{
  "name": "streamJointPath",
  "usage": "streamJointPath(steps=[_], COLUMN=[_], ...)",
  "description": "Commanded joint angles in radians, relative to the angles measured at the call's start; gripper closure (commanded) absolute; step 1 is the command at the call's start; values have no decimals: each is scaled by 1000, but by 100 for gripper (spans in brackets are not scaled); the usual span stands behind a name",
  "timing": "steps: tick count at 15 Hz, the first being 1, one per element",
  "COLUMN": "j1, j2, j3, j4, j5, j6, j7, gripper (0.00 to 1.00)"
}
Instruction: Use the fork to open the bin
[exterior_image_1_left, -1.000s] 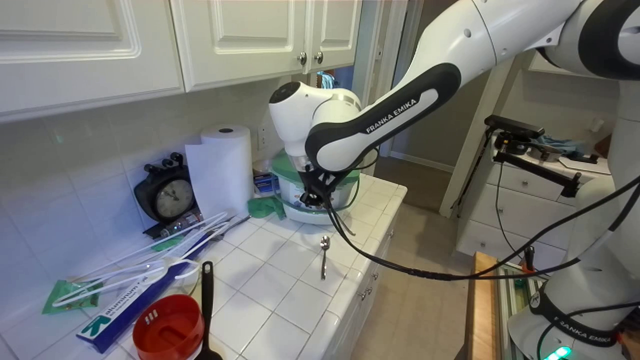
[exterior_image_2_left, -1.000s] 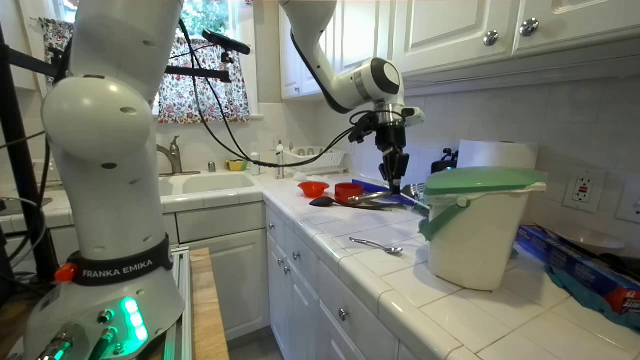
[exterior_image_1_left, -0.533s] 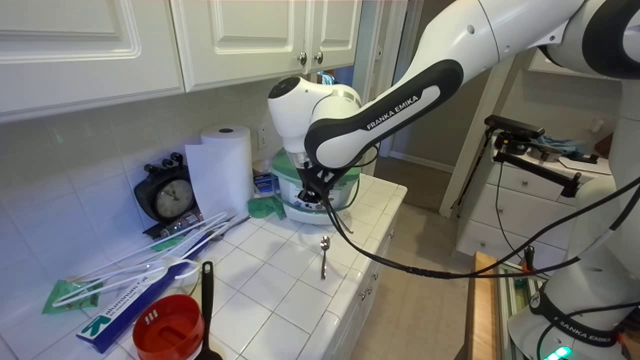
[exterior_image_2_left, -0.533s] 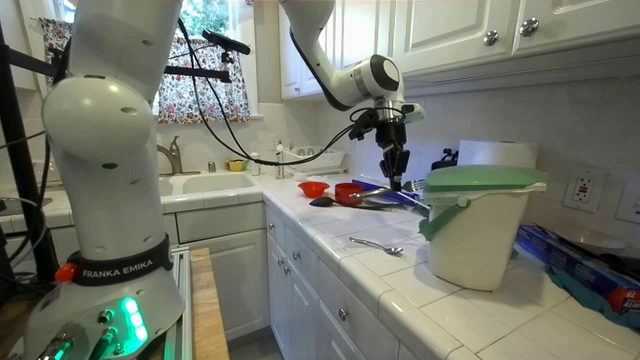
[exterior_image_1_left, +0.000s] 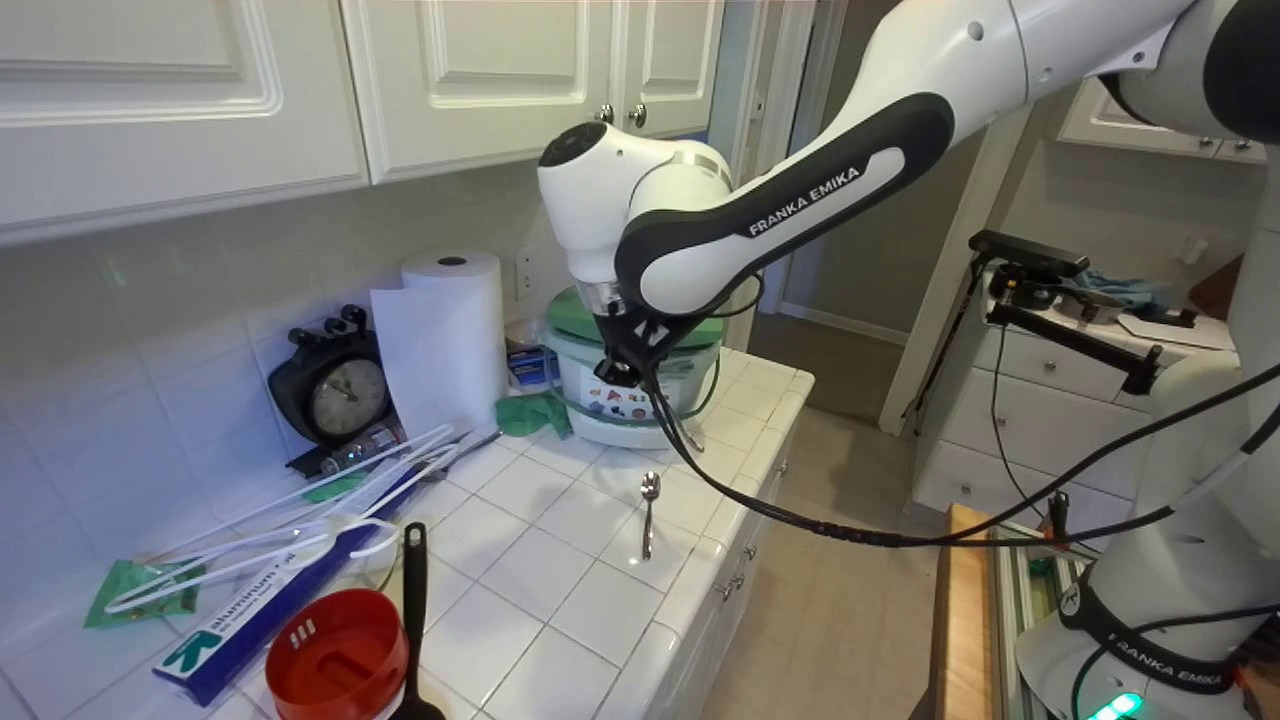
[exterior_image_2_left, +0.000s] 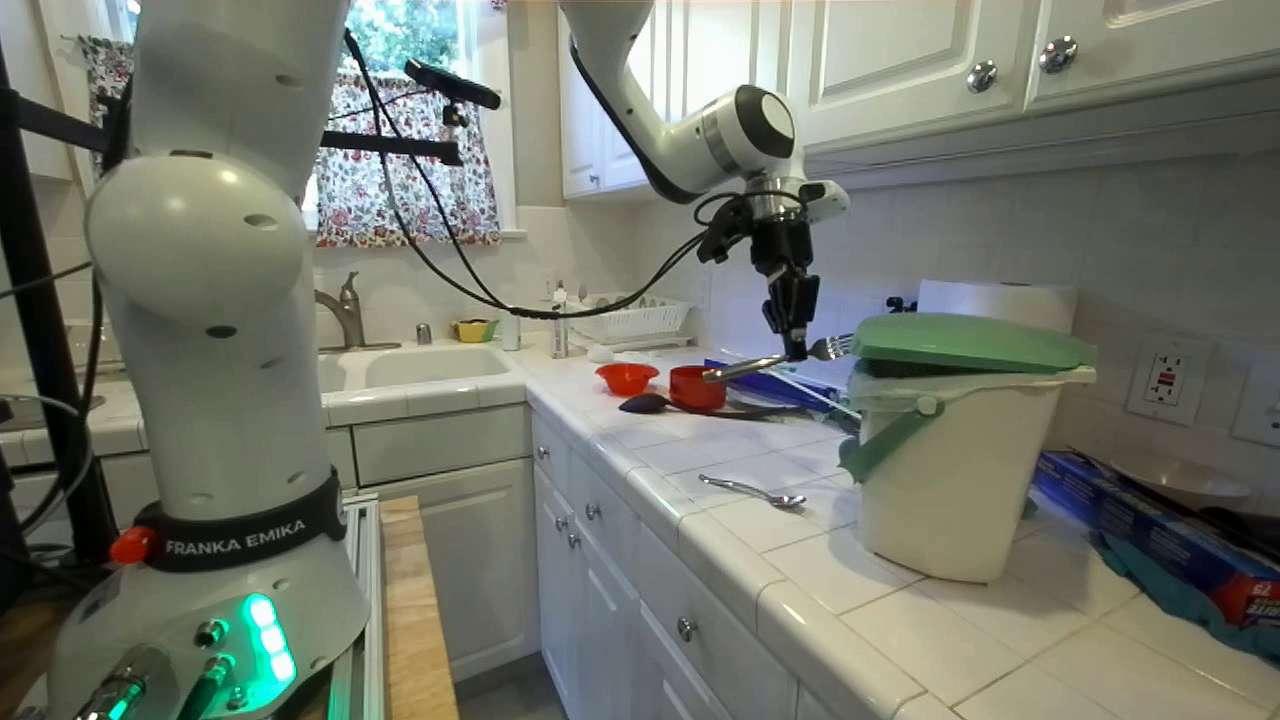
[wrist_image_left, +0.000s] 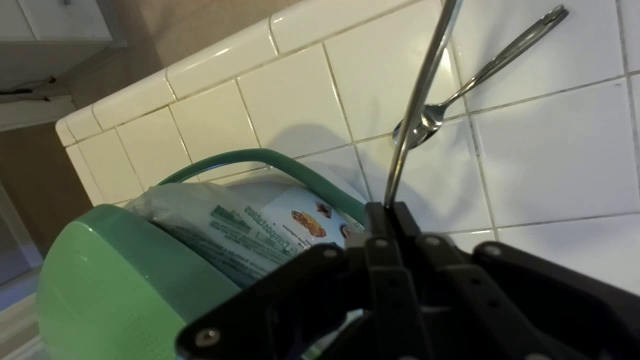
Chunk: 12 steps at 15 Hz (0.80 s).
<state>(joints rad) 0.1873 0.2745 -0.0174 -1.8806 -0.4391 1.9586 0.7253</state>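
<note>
Countertop, fork aslant, tines toward bin

Bin: white tub w/ printed side, upright on counter; green domed lid tilted, one edge raised, dark gap beneath. Fork: slim, silver, held by me approx. mid-length, near horiz., tined head slightly up, at raised edge; contact I can't confirm.

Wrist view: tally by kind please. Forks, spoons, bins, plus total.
Fork: 1, held between the fingers; only its handle end shows here
Spoon: 1, lying on the tiled counter
Bin: 1, with a green lid
Total: 3
</note>
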Motion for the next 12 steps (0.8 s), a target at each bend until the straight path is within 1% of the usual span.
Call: streamJointPath(steps=[1, 12], j1=[4, -14], j2=[-50, -115], j3=[-4, 6], j4=[-6, 16], j5=[-56, -143], j6=[-38, -100], j7=[60, 133], gripper=[97, 97])
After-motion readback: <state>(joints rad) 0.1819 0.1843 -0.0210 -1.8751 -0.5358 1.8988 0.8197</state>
